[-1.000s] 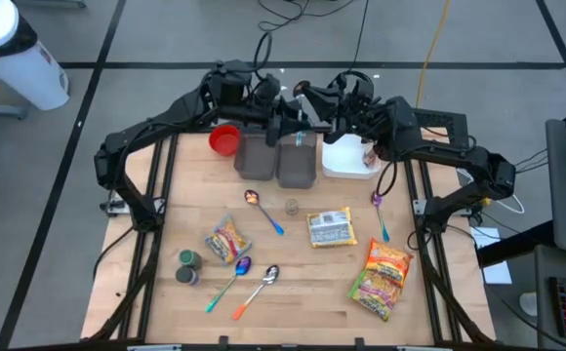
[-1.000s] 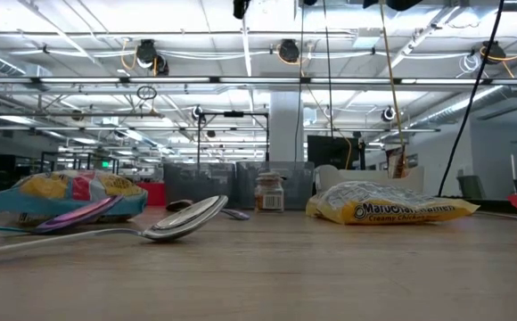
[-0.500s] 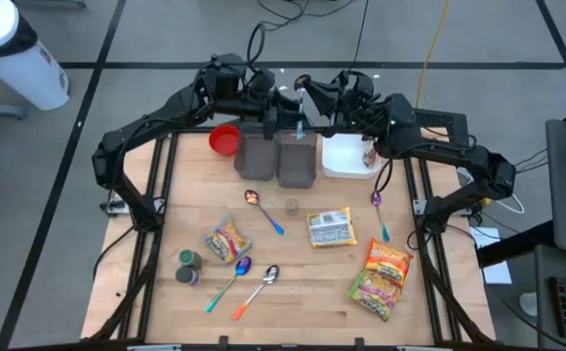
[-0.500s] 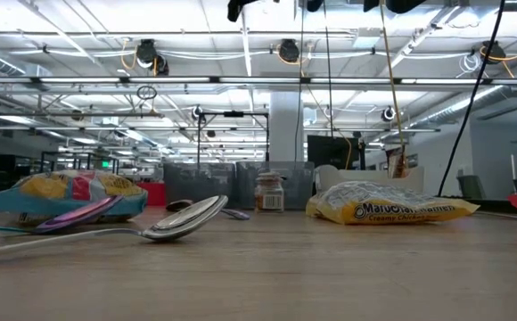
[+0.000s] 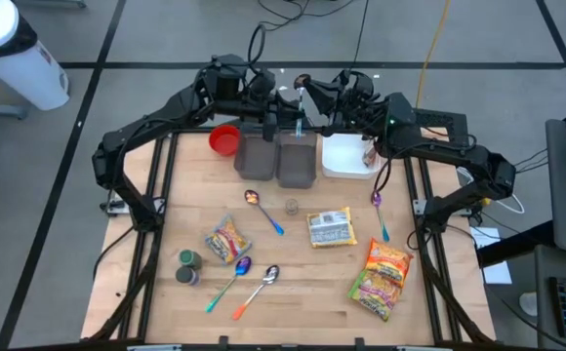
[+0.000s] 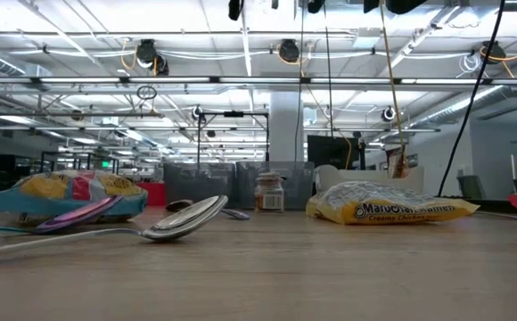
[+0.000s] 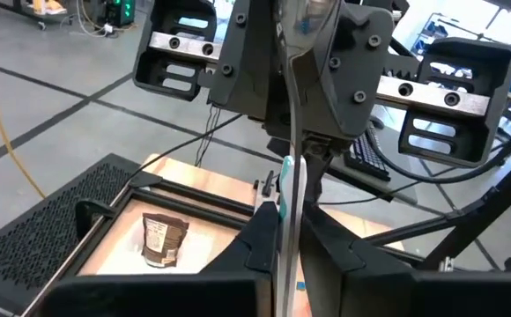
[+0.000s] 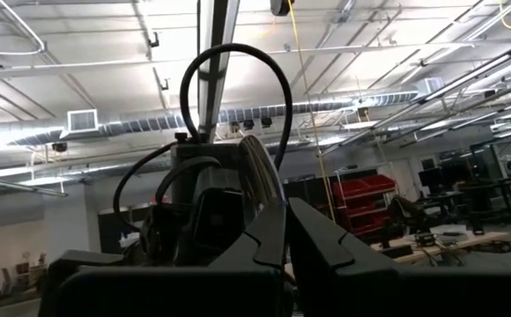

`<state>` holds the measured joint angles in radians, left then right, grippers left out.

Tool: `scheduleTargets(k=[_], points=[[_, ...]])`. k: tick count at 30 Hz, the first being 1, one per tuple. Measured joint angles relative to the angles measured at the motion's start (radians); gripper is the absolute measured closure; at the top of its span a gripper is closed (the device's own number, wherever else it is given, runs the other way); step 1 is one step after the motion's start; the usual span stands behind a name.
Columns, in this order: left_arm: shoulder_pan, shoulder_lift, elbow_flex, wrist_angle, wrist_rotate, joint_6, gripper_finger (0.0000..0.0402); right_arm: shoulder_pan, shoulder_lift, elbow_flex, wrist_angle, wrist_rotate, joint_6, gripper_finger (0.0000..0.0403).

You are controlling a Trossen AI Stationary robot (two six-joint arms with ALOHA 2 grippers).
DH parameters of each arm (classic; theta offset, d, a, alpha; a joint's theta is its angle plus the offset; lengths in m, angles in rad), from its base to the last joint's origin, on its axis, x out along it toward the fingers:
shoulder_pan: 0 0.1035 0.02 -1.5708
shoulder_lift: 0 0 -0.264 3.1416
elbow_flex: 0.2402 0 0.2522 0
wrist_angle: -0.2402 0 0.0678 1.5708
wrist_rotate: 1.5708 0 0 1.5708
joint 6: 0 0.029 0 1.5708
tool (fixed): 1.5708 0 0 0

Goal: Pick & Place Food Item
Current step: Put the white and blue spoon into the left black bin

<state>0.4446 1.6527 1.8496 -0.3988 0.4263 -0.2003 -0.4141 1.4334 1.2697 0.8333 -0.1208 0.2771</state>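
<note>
The table (image 5: pixel 293 263) has a top of pale wood with visible grain, smooth and matt. The spoon (image 6: pixel 165 227) lying on it has a polished metal bowl that shines like a mirror; another spoon (image 5: pixel 242 265) has a glossy purple bowl and a plastic-looking handle. The noodle packets (image 5: pixel 383 276) are of thin, crinkled plastic film, shiny and printed. The two grey bins (image 5: pixel 276 160) look like matt plastic, the red cup (image 5: pixel 224 138) like smooth plastic. The small jar (image 6: pixel 269 192) seems to be clear glass or plastic. The arms and their fingers (image 7: pixel 264 242) are dark, matt and smooth, with silvery metal plates (image 7: pixel 181 42) that have a brushed look
</note>
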Motion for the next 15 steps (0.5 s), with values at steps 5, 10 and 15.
scheduleTargets(k=[5, 10, 15], points=[[0.0, 0.0, 0.0, -0.001, -0.002, 0.016, 0.0373, 0.0, 0.0, 0.0, 0.0, -0.005, -0.008, 0.0393], [0.004, 0.0, 0.0, -0.003, 0.001, 0.019, 0.0373, -0.003, -0.003, 0.0, -0.002, -0.004, -0.008, 0.0357], [0.015, 0.0, 0.021, -0.062, 0.01, 0.022, 0.0373, -0.021, -0.022, 0.0, -0.007, 0.015, -0.004, 0.0299]])
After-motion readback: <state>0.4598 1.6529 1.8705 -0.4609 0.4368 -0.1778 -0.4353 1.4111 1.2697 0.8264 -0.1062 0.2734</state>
